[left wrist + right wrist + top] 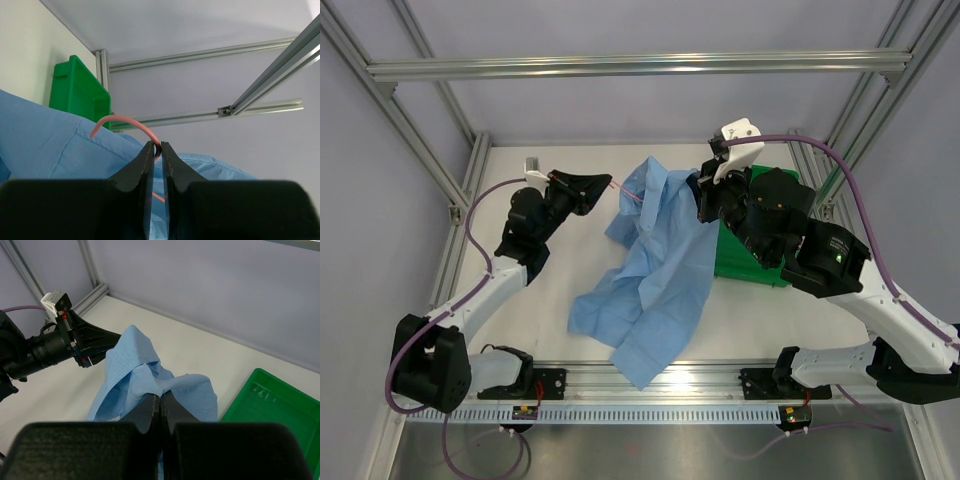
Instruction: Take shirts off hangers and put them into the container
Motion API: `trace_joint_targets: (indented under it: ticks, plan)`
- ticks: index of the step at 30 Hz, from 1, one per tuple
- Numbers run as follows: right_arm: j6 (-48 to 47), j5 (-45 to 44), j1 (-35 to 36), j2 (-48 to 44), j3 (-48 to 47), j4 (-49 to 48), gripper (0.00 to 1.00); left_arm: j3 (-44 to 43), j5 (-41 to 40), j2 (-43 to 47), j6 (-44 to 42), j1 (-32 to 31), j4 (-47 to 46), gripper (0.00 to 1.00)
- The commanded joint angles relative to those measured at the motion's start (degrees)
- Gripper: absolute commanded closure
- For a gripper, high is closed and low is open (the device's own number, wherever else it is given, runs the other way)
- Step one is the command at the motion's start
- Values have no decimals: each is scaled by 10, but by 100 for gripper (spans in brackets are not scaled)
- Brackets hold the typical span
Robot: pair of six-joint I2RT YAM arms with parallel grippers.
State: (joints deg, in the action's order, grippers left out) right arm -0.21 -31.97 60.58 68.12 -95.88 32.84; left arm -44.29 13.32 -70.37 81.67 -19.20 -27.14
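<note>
Nearest the arm bases, on the white table (550, 330), the lower part of the light blue shirt (655, 280) lies crumpled and spread, one corner reaching out over the front rail (720, 366). From there the cloth rises toward the back, gathered into a ridge between the two arms.

On the shirt's left side, the left gripper (157, 146) has its fingers pressed almost together on the pink hanger (127, 121). The hook's wire passes between the fingertips, and the hook curls up and over to the left above the cloth. The rest of the hanger is hidden inside the shirt, save a short pink stretch near the collar in the top view.

On the shirt's right side, the right gripper (160, 396) is pressed together on a fold of the blue cloth, which bunches into a peak just beyond its fingertips. The two grippers face each other across the shirt, near but apart.

Past the right gripper, on the right part of the table, the green tray (270, 410) sits flat. In the top view the right arm covers most of it. The shirt's right edge lies just beside its left rim; whether they touch cannot be told.
</note>
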Motion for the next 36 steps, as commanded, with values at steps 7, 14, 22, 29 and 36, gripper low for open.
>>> trace_joint_targets:
  ticks: [7,14,22,29,36]
  plan:
    - [-3,12,-4,-4,-19,-15,100,-25,-7,6,-15,-4,-28,100]
    - [-1,27,-5,-27,10,-13,100,-107,-66,51,-168,-44,94,100]
    - [35,6,-5,-47,80,-22,77,-219,-171,94,-345,-113,240,100]
    - [50,-7,-4,-68,125,-34,31,-278,-213,90,-415,-141,317,100]
    - [52,5,-4,-87,133,-6,1,-393,-277,48,-524,-202,417,100]
